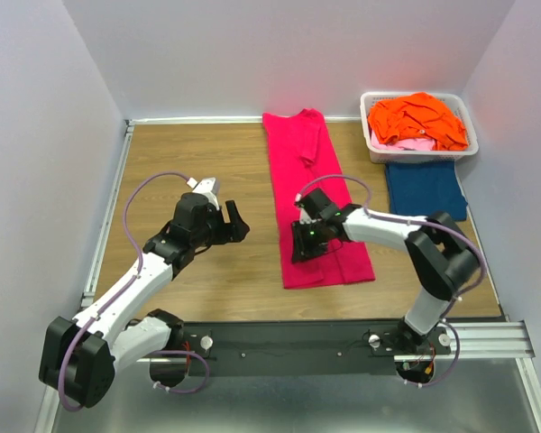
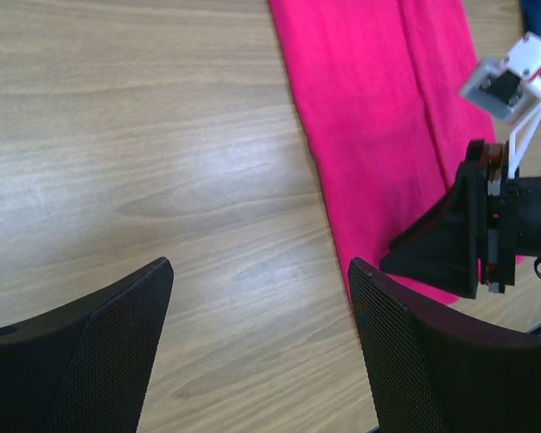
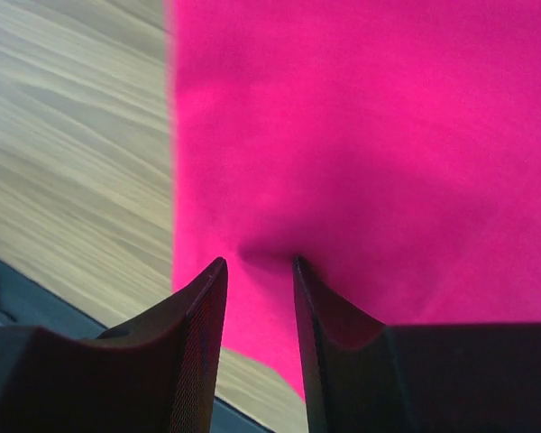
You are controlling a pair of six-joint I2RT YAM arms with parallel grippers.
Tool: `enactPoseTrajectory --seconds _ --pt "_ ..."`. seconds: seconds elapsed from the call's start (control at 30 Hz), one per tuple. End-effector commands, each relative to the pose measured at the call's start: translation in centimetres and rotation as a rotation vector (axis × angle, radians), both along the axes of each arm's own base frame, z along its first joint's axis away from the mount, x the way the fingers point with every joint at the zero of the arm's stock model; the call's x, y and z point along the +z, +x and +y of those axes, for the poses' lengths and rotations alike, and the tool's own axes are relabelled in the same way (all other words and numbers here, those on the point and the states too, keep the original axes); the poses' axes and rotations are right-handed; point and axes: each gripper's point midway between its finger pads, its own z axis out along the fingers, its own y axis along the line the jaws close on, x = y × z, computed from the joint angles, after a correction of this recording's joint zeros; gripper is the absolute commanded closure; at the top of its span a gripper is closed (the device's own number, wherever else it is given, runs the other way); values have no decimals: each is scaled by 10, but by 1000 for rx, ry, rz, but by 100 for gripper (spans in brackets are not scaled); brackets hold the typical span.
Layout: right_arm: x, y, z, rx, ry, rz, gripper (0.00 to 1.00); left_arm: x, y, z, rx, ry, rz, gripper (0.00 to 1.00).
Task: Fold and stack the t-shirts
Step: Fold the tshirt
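A bright magenta-pink t-shirt (image 1: 308,176) (image 2: 379,108) (image 3: 388,135) lies folded into a long strip down the middle of the table. My right gripper (image 1: 307,242) (image 3: 257,262) presses its tips onto the shirt near its near left corner. The jaws stand a narrow gap apart, with a small pucker of cloth between them. My left gripper (image 1: 235,222) (image 2: 260,266) hovers wide open over bare wood, left of the strip, holding nothing. A dark blue t-shirt (image 1: 426,188) lies folded at the right. Orange t-shirts (image 1: 419,119) and a pale pink one (image 1: 415,144) sit in the basket.
The white plastic basket (image 1: 370,135) stands at the back right corner, just behind the blue shirt. Grey walls close in the table on three sides. A black rail (image 1: 298,338) carrying both arm bases runs along the near edge.
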Motion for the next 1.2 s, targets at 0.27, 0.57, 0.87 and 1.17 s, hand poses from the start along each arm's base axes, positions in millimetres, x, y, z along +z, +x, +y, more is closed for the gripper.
enactPoseTrajectory --seconds 0.27,0.57,0.87,1.17 --pt "8 17 86 73 35 -53 56 -11 -17 14 37 67 66 14" --pt "43 20 -33 -169 -209 -224 47 -28 -36 8 -9 92 166 16" --pt "19 -40 -138 -357 -407 -79 43 -52 -53 -25 -117 148 261 16" --pt "1 -63 -134 -375 -370 31 50 -75 -64 -47 -198 243 328 18"
